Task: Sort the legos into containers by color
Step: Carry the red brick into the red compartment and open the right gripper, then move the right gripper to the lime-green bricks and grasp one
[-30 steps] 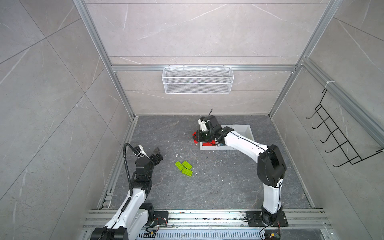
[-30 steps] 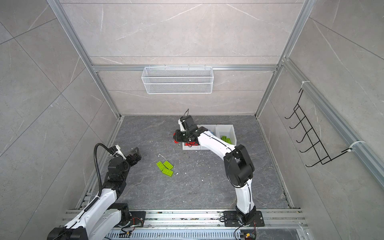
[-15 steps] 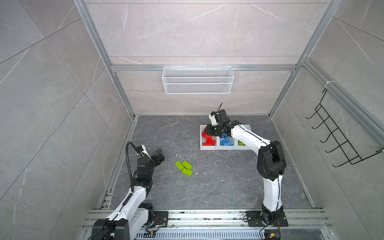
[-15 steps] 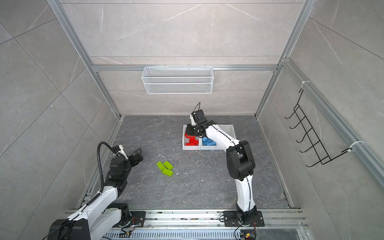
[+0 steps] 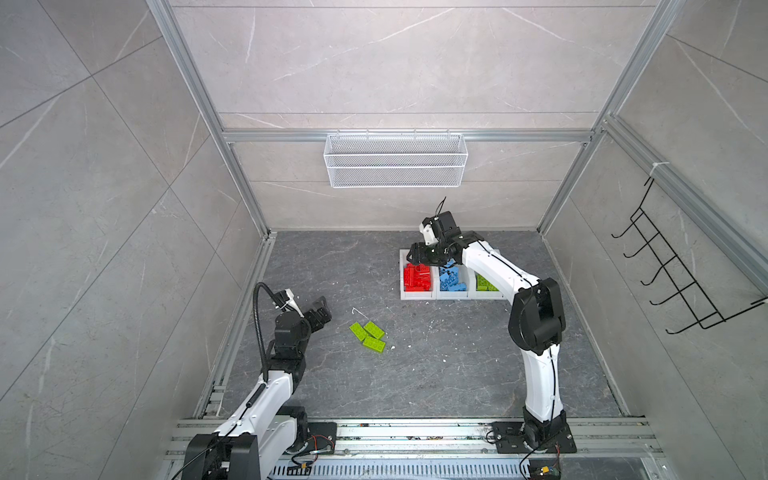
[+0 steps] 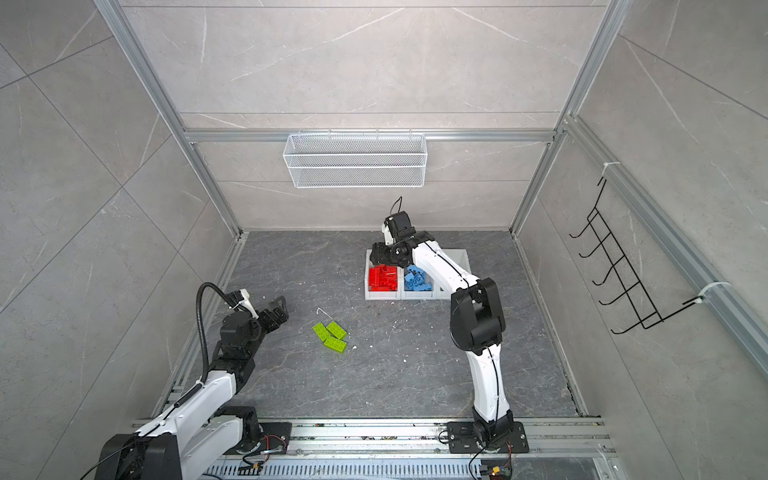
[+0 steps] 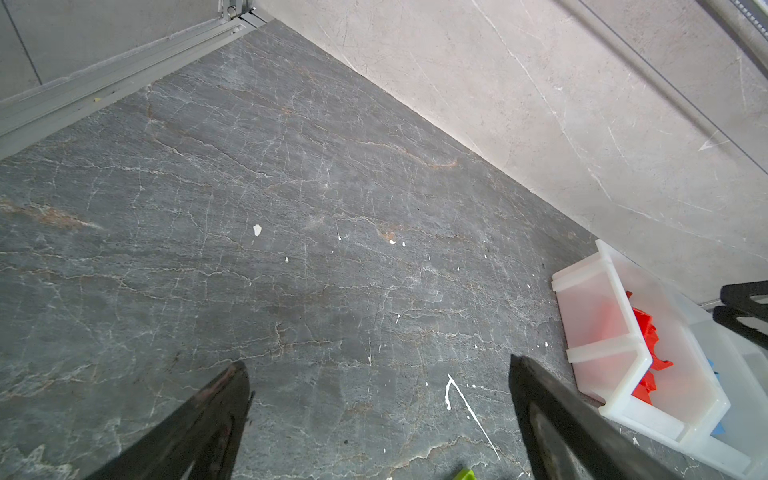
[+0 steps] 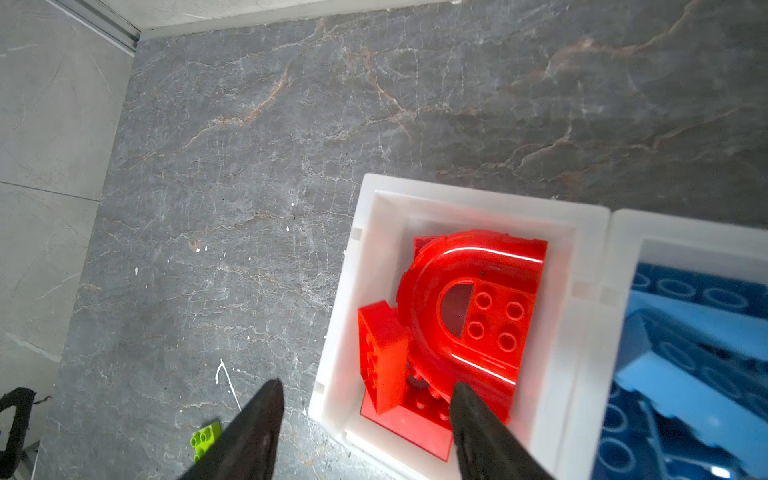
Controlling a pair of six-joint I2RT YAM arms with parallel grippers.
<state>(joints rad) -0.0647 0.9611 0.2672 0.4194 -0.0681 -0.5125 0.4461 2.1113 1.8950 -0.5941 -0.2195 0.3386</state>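
on the dark stone floor (image 5: 436, 374), near the back wall, sit the 3 joined white containers (image 5: 415, 296): red legos (image 5: 417, 277) in the left bin, blue legos (image 5: 451, 280) in the middle, green legos (image 5: 485, 284) in the right. right gripper (image 8: 365, 386): above the red bin's outer wall, jaws parted, holding nothing; the red arch (image 8: 469, 266) lies inside on other red bricks. left gripper (image 7: 378, 362): spread wide, empty, above bare floor. 3 loose green bricks (image 5: 368, 332) lie touching, mid-floor.

There are three loose green bricks (image 5: 373, 330), three bins (image 5: 417, 296), one basket (image 5: 395, 166).
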